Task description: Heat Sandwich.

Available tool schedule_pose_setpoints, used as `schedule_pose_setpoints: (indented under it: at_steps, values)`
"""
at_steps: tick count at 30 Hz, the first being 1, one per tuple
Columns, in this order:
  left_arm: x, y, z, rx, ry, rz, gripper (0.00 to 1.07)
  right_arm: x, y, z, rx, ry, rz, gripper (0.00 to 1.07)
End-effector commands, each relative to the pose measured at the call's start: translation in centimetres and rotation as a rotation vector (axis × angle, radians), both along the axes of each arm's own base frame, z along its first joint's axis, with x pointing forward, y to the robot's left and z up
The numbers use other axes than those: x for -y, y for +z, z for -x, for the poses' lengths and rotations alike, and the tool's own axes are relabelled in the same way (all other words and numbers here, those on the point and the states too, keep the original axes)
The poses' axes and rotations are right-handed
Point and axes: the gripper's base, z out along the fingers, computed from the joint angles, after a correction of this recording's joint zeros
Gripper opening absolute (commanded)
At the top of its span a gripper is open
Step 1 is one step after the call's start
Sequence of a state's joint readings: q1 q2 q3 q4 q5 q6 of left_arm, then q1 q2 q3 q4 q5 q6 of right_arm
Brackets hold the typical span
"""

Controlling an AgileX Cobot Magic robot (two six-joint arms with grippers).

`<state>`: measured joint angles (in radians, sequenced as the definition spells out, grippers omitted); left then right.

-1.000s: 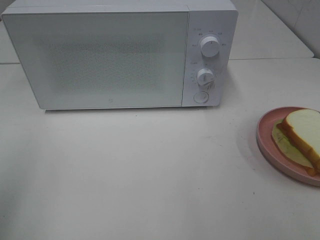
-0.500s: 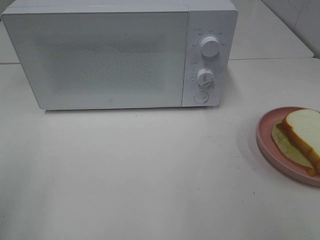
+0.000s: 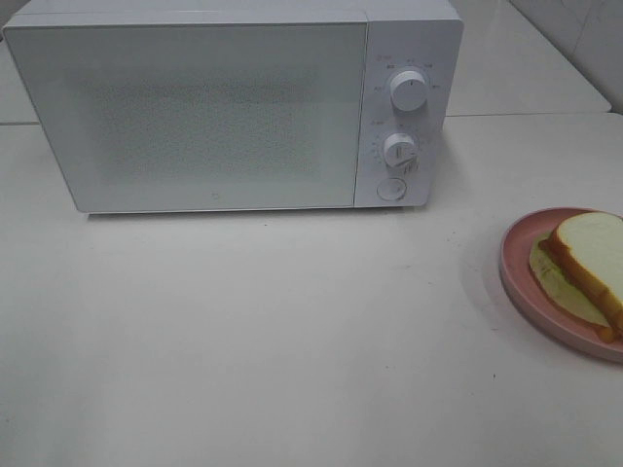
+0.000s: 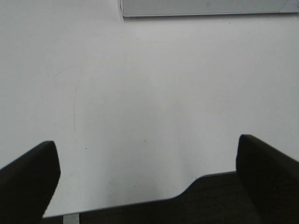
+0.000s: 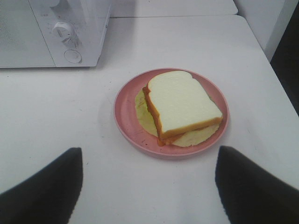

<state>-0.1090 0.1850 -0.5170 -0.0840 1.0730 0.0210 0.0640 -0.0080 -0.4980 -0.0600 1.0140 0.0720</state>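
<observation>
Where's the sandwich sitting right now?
The sandwich lies on the pink plate at the right edge of the exterior high view, on the table in front of and to the right of the closed microwave. The right wrist view shows it ahead of the open right gripper.

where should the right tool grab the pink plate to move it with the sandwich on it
Probably the bare rim of the pink plate on the side facing the right tool, approached low from the table's front edge. The sandwich sits toward the plate's far side, leaving that lip free, and it is raised enough to pinch. The tool is open and already faces it.
</observation>
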Motion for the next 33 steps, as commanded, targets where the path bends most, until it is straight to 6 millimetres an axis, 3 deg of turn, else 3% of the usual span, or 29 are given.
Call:
schedule_pose_setpoints:
  at_steps: [1,8,33]
  values:
    - [0.0,0.1,0.9,0.062,-0.003,0.021,0.97,0.0,0.0,0.3,0.037,-0.003,0.003,0.76]
    - [-0.1,0.1,3.3,0.223,0.12,0.025,0.97,0.0,0.0,0.3,0.037,-0.003,0.003,0.76]
    - [0.0,0.1,3.2,0.217,0.12,0.025,0.97,0.0,0.0,0.2,0.034,-0.003,0.004,0.76]
